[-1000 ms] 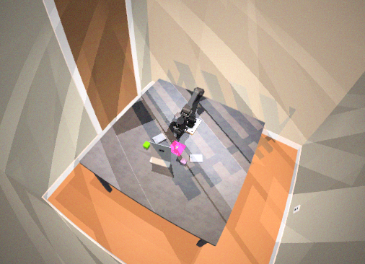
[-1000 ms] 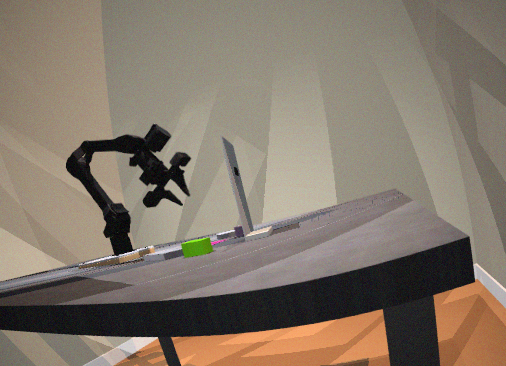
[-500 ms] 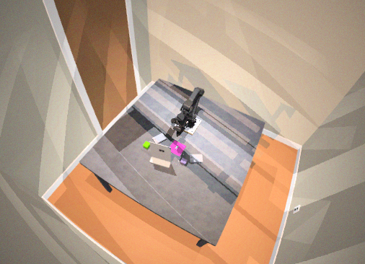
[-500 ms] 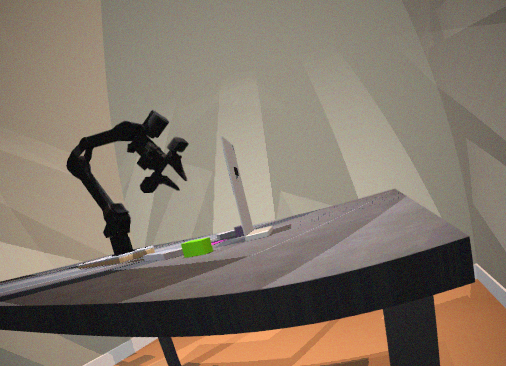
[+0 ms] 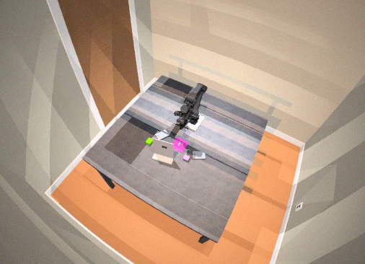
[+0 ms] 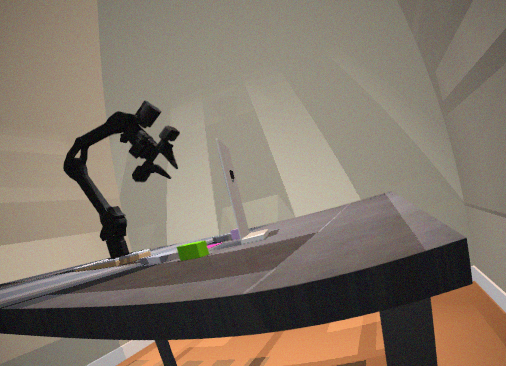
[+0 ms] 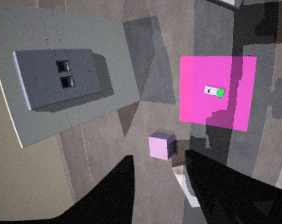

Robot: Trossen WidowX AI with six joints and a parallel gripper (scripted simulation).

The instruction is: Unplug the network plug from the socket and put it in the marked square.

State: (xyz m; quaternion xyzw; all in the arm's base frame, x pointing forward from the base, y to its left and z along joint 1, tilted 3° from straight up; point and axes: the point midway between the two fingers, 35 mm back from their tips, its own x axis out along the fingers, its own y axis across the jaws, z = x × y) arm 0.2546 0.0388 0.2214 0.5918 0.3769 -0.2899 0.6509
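Note:
The network plug (image 7: 214, 91) (image 5: 179, 143), white with a green end, lies on the table inside the magenta marked square (image 7: 192, 72) (image 5: 176, 146). The upright panel (image 7: 109, 37) (image 5: 160, 153) (image 6: 233, 198) stands beside the square. Its grey socket block (image 7: 39, 75) shows two dark openings with no plug in them. My gripper (image 7: 159, 159) (image 6: 173, 172) is open with nothing between its fingers. It hangs well above the table, apart from the plug, the square and the panel.
A lilac block (image 7: 159, 148) (image 5: 186, 158) (image 6: 235, 234) stands near the square. A green block (image 5: 149, 141) (image 6: 193, 250) stands on the panel's other side. Flat pale items lie at the right (image 5: 199, 156) and behind the panel (image 5: 161, 135). Another pale slab (image 5: 195, 124) lies by the arm.

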